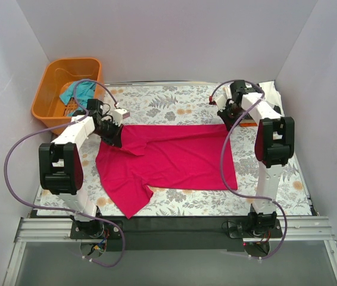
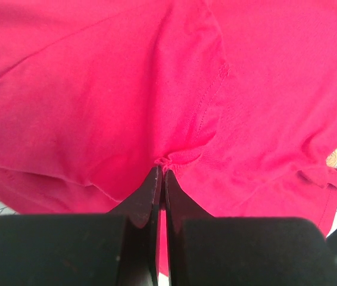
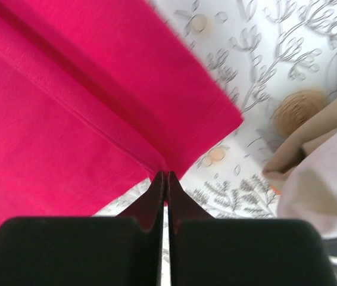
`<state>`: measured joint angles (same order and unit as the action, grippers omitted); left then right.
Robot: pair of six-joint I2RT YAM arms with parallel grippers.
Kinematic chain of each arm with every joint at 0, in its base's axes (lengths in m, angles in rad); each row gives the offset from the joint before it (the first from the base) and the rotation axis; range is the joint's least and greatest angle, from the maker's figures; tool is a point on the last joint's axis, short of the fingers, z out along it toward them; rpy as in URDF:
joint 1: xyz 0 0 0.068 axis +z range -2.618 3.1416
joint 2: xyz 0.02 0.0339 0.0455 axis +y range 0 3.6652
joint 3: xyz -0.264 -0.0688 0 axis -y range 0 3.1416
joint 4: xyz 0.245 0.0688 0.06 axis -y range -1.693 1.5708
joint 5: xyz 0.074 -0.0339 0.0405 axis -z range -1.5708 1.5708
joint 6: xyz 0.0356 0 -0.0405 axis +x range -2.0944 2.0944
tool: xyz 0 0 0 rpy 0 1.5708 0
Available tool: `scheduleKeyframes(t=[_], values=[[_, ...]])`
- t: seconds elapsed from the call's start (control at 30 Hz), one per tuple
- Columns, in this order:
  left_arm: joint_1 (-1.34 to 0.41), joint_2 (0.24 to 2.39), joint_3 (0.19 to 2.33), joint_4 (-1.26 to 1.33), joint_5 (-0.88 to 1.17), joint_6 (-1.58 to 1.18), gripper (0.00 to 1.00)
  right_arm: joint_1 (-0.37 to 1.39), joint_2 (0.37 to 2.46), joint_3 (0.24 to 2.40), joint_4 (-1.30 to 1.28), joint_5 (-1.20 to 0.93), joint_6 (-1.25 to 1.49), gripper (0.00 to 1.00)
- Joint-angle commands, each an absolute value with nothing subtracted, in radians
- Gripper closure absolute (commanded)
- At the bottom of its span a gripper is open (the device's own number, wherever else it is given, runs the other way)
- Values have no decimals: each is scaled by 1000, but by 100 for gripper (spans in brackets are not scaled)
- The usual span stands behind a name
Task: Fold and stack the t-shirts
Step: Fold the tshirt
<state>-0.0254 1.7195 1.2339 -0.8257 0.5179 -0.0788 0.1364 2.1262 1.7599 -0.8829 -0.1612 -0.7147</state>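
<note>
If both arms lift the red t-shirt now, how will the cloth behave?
Likely floppy: the red t-shirt puckers where the left gripper pinches it. Lifted, it would probably sag between that and the right gripper. Pushed, it would likely bunch up, given its existing creases.

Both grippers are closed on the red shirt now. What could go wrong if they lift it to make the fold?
1. The right gripper pinches only a thin edge of the magenta shirt near its corner; it may slip out.
2. The left gripper holds a small bunched bit beside a seam, so the fold may come out crooked, and the near-left part lies rumpled.
</note>
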Motion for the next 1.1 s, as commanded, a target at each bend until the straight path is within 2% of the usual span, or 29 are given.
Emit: scheduleKeyframes(t=[0.0,0.43,0.53,0.67,0.8,0.93,1.07], values=[[-12,1663,1290,-871,532,-68,100,129,2042,1714,-914,-189,-768,99],[-2,1684,1207,-845,483,-52,100,126,2072,1634,-913,-175,-810,99],[-2,1678,1209,-880,494,-9,99,126,2059,1617,-917,-158,-827,86],[-2,1658,1241,-975,555,81,78,123,2022,1640,-952,-187,-842,66],[-2,1635,1284,-1011,581,97,63,126,2009,1718,-989,-242,-805,60],[-2,1666,1298,-933,580,19,62,141,2046,1798,-1020,-261,-746,63],[-8,1728,1270,-810,523,-92,66,175,2117,1801,-1008,-230,-675,68]])
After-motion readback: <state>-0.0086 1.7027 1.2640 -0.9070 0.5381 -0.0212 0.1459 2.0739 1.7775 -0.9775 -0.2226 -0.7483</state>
